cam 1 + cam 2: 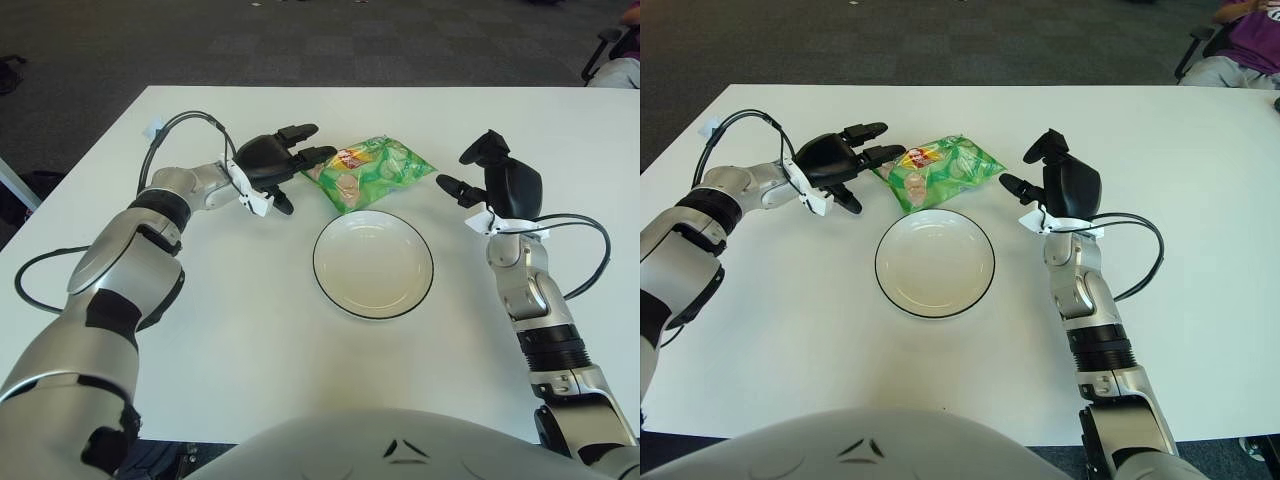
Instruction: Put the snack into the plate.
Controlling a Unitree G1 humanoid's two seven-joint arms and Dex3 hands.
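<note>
Snack (367, 171) lies just right of left hand (272, 163) (fingers spread).

White table (300, 380) on dark carpet tiles (300, 40) (chair (603, 45) at far right).

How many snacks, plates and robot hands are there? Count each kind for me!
Snack bags: 1
Plates: 1
Robot hands: 2, left hand and right hand
Total: 4

White table (250, 350) on dark carpet (300, 40), chair (600, 50) at far right
</note>
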